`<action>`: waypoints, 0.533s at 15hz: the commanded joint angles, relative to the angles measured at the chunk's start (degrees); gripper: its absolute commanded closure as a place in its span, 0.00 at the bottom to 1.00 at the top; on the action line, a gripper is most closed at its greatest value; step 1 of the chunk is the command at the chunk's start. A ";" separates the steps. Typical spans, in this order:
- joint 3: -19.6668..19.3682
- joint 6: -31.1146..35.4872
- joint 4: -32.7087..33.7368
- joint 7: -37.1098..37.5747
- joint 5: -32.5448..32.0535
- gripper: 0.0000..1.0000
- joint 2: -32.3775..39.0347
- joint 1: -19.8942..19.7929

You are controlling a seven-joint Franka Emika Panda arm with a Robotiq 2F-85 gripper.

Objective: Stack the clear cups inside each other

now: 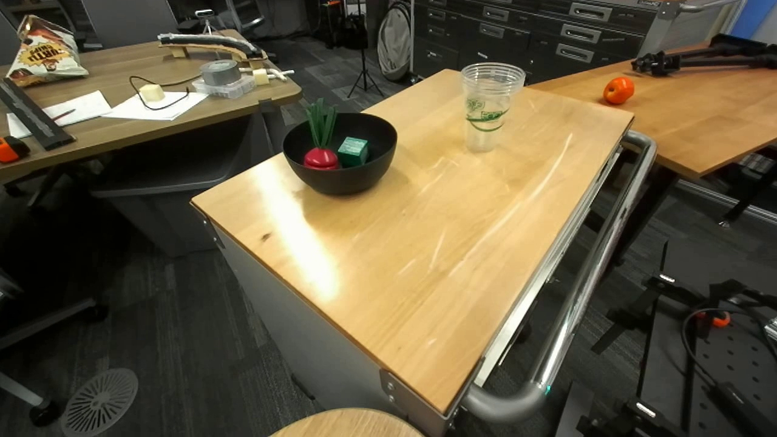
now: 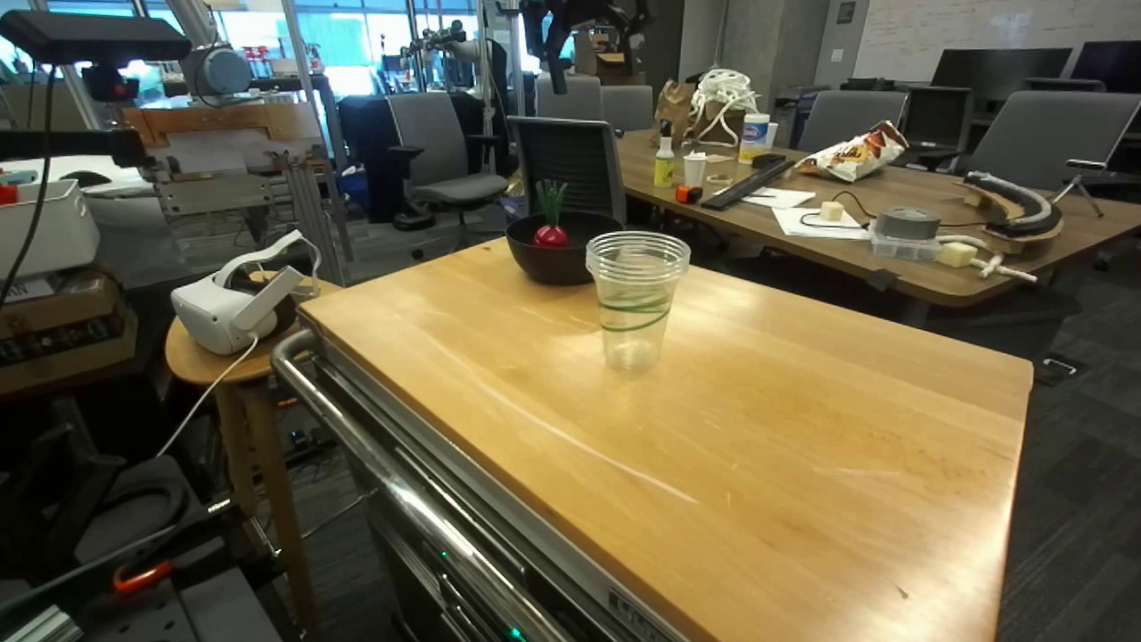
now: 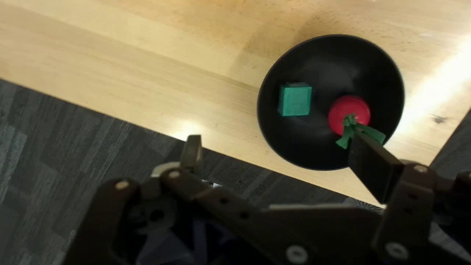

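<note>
The gripper point(image 3: 275, 143) has its fingers point(image 3: 375, 165) spread wide in the wrist view, nothing held between them; one finger overlaps the rim of the black bowl point(image 3: 331, 51) in that view, while an exterior view shows the gripper raised clear; bowl upright on the wooden top point(image 3: 147, 55), containing a green block point(image 3: 296, 101) and a red radish-like piece point(image 3: 344, 108) with green leaves point(image 3: 373, 134); clear cups point(image 1: 487, 112) nested in a single upright stack on the same top, apart from the bowl, several rims visible one above another; exact number of cups cannot be confirmed.
</note>
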 commanded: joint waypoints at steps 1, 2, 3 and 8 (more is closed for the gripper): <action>0.01 -7.90 3.39 0.89 7.74 0.00 3.38 -1.19; 0.03 -10.48 4.24 1.54 9.60 0.00 4.46 -1.35; 0.14 -13.11 5.20 2.14 11.46 0.00 5.72 -1.48; -0.09 -19.81 10.44 9.46 11.49 0.00 10.62 1.93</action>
